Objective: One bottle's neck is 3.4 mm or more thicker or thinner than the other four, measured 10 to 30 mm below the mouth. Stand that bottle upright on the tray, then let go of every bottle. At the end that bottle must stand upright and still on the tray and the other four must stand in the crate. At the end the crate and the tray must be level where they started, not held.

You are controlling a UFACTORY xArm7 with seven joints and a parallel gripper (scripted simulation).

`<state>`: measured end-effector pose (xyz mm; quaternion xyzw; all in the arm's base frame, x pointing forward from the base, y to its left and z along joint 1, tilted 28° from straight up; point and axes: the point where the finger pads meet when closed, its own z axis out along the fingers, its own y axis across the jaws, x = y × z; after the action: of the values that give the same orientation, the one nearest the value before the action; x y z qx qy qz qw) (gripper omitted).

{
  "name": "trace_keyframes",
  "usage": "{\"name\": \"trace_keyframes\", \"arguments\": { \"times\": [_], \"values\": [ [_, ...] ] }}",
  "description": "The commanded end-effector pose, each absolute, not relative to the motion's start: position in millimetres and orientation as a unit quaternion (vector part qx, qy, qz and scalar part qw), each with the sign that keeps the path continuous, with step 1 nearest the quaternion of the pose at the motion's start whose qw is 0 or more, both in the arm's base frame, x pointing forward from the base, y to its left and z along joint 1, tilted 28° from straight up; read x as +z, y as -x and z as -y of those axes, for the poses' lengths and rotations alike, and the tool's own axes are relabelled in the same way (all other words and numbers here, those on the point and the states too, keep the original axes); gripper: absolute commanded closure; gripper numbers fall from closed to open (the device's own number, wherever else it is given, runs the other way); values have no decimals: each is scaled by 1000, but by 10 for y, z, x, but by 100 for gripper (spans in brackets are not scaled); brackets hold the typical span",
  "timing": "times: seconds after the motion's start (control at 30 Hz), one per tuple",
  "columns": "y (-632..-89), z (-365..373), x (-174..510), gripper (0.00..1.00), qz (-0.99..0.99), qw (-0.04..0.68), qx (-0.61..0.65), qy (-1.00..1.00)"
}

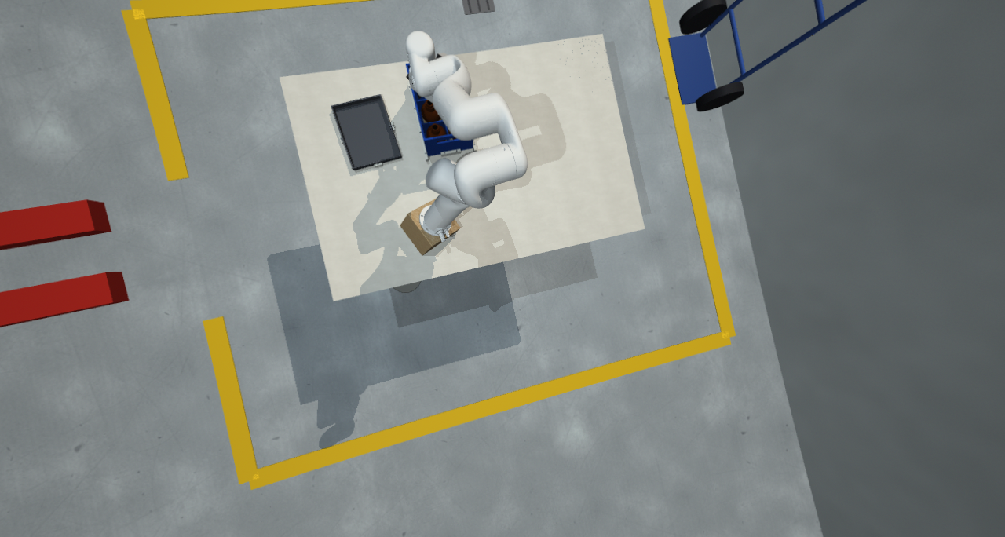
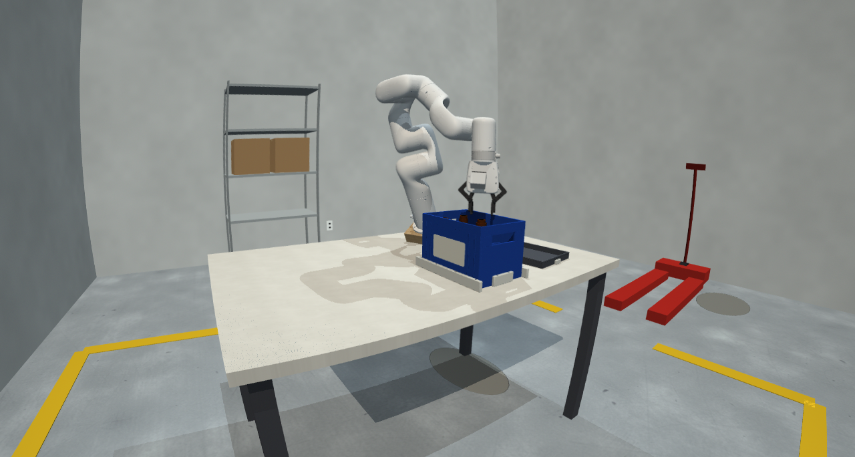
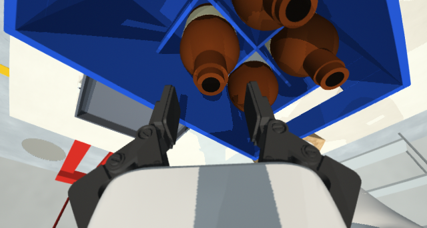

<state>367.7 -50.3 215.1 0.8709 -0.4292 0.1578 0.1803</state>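
Note:
A blue crate [image 2: 472,248] [image 1: 449,144] [image 3: 100,55] with dividers stands on the table [image 2: 310,311] and holds several upright brown bottles. In the wrist view, one bottle [image 3: 210,48] has its mouth just ahead of the gap between my fingers. A second bottle [image 3: 258,78] is partly hidden by the right finger. Two more bottles [image 3: 273,8] [image 3: 307,51] stand further back. My gripper [image 3: 211,96] [image 2: 481,214] is open, pointing down at the crate's top with its fingertips at rim level. The empty dark tray [image 1: 365,133] [image 2: 544,254] [image 3: 110,101] lies beside the crate.
White stop strips [image 2: 448,272] border the crate's foot. The arm stands on a brown base block [image 1: 422,235]. A shelf [image 2: 272,161] with boxes stands behind the table, a red pallet jack [image 2: 657,286] to the right, and a blue hand truck [image 1: 703,63] outside the yellow floor line.

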Motion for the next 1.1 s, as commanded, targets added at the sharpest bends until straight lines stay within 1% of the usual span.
{"name": "trace_keyframes", "arguments": {
  "times": [0.0,1.07],
  "values": [
    [-3691,505,2148,35,429,180,160,-871],
    [-3729,643,1878,35,429,180,160,-871]
  ]
}}
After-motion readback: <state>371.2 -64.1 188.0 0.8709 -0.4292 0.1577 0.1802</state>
